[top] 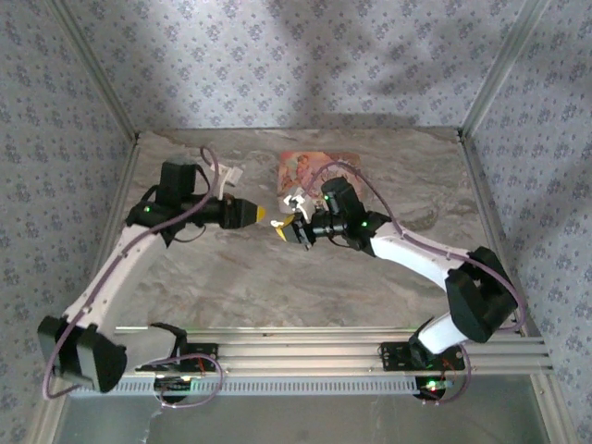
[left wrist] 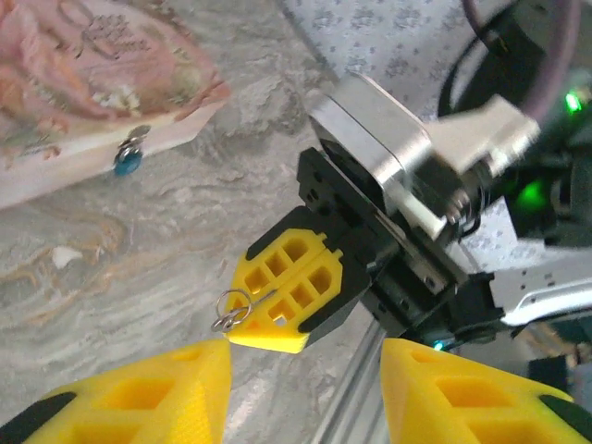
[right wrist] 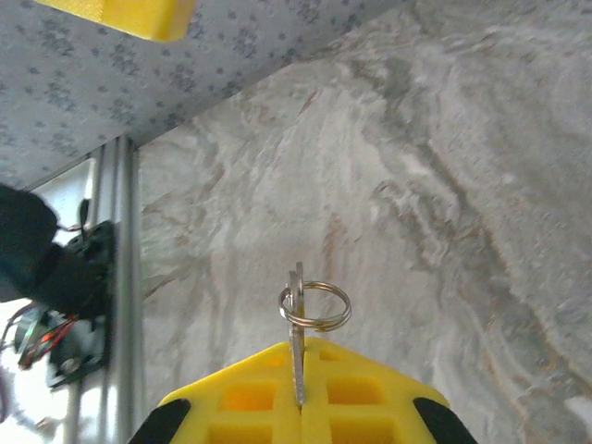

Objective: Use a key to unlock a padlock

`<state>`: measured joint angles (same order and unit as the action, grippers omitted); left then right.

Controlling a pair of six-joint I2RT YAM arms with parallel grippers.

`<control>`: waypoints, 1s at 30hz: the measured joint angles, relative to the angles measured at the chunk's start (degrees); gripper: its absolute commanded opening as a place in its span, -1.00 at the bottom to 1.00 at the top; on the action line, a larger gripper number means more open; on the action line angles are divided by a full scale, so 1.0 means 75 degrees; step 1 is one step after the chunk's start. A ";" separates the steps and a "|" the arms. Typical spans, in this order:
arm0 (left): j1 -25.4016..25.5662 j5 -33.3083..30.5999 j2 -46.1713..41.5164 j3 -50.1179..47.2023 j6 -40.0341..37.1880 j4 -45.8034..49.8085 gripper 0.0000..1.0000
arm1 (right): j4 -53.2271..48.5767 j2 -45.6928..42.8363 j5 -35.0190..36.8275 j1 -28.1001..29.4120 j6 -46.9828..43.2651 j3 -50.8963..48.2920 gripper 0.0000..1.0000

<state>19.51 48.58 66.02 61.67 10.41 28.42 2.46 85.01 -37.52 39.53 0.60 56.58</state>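
Padlock point(left wrist: 128, 161), marble table point(top: 277, 277) (floral walls point(top: 305, 55)), right tool point(right wrist: 302, 388) pinching key point(right wrist: 296, 335), left tool point(left wrist: 305, 388) agape, empty

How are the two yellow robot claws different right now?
The right gripper is shut, while the left gripper is open. The right gripper pinches the key; the left gripper holds nothing. Both are yellow-tipped, and they point toward each other above the table.
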 measured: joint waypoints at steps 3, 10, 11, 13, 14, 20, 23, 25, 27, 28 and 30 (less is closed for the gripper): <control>0.0245 0.0012 -0.0087 -0.0146 -0.0723 -0.0286 0.01 | -0.0734 -0.0221 -0.0379 -0.0122 -0.0093 0.0251 -1.00; 0.0568 0.0376 0.0609 -0.0146 -0.1492 -0.0463 -0.05 | -0.2095 -0.0551 -0.1005 -0.0329 -0.0469 0.0647 -1.00; 0.0627 0.0440 0.0705 -0.0146 -0.1527 -0.0487 -0.02 | -0.2218 -0.0574 -0.1064 -0.0341 -0.0495 0.0656 -1.00; 0.0734 0.0539 0.0871 -0.0146 -0.1533 -0.0527 -0.02 | -0.2425 -0.0597 -0.1137 -0.0353 -0.0548 0.0662 -1.00; 0.0781 0.0589 0.0956 -0.0146 -0.1533 -0.0542 -0.02 | -0.2500 -0.0597 -0.1172 -0.0356 -0.0574 0.0662 -1.00; 0.0976 0.0842 0.1475 -0.0143 -0.1530 -0.0490 -0.17 | -0.2766 -0.0603 -0.1276 -0.0356 -0.0632 0.0662 -1.00; 0.1032 0.0965 0.1623 -0.0143 -0.1530 -0.0393 -0.27 | -0.2844 -0.0600 -0.1288 -0.0356 -0.0632 0.0662 -1.00; 0.1070 0.1032 0.1667 -0.0140 -0.1524 -0.0385 -0.38 | -0.2873 -0.0600 -0.1291 -0.0376 -0.0635 0.0662 -1.00; 0.1102 0.1131 0.1731 -0.0096 -0.1515 -0.0356 -0.60 | -0.2911 -0.0600 -0.1288 -0.0388 -0.0635 0.0662 -1.00; 0.1102 0.1186 0.1766 -0.0076 -0.1489 -0.0353 -0.69 | -0.2940 -0.0597 -0.1285 -0.0402 -0.0635 0.0662 -1.00; 0.1116 0.1239 0.1830 -0.0023 -0.1507 -0.0335 -0.85 | -0.3022 -0.0595 -0.1288 -0.0440 -0.0650 0.0662 -1.00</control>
<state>27.88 57.87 79.75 61.49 -0.89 25.91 -20.21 80.55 -47.18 36.23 -4.27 61.54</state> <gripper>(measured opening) 0.134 0.041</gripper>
